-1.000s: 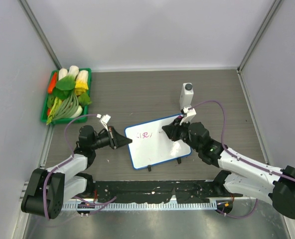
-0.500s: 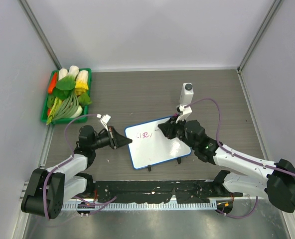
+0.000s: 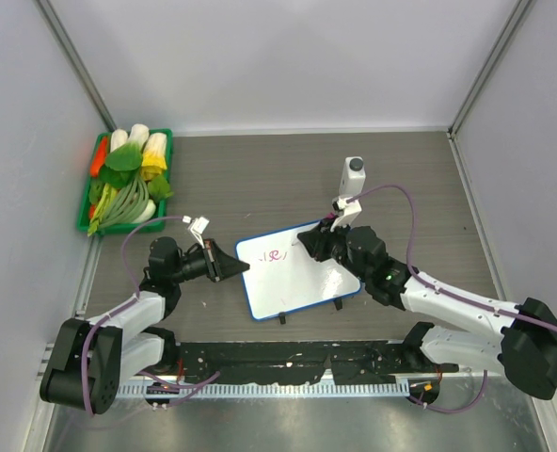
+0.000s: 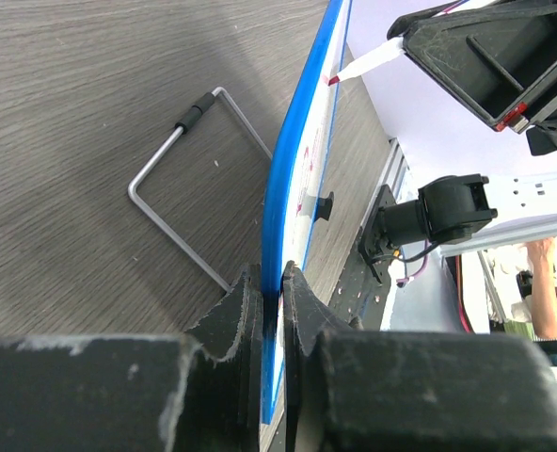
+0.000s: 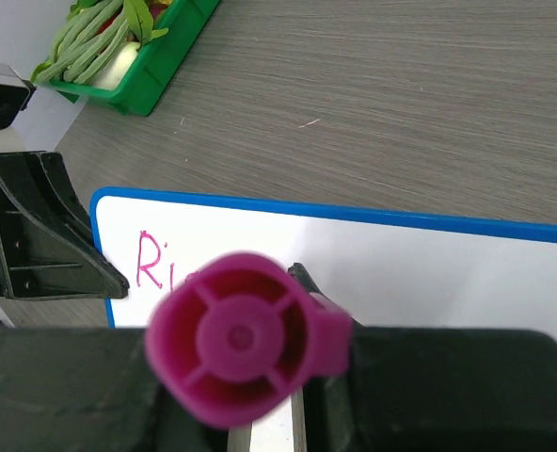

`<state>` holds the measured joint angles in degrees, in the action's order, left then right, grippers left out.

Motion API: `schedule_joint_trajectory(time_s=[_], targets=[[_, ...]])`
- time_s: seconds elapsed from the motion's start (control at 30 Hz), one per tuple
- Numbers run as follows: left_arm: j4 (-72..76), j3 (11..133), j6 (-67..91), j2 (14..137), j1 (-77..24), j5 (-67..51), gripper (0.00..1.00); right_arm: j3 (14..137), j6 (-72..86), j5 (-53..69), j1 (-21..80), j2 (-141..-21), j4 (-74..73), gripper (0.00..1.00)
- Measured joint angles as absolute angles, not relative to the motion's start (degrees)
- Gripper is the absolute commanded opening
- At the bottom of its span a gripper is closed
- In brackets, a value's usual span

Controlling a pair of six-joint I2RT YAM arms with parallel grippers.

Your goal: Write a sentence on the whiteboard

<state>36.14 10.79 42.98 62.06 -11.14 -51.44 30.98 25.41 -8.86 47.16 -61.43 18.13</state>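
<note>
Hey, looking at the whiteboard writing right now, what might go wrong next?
The left gripper pinches the whiteboard only by its thin blue edge, so marker pressure might twist or slip it. The right gripper hangs just beside the pink writing and may smear it. The white bottle stands close behind that wrist; a swing could topple it.

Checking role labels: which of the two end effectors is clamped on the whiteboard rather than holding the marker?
The left end effector: it pinches the blue-rimmed whiteboard, while the right end effector grips the pink marker.
</note>
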Motion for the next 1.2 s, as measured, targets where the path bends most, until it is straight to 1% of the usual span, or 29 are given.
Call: schedule_joint_trajectory(time_s=[1.2], targets=[[35.5,10.8,43.0,61.7,-11.1,-51.2,0.00,30.2,26.7,-7.4,47.2,-60.1,15.0,0.01]])
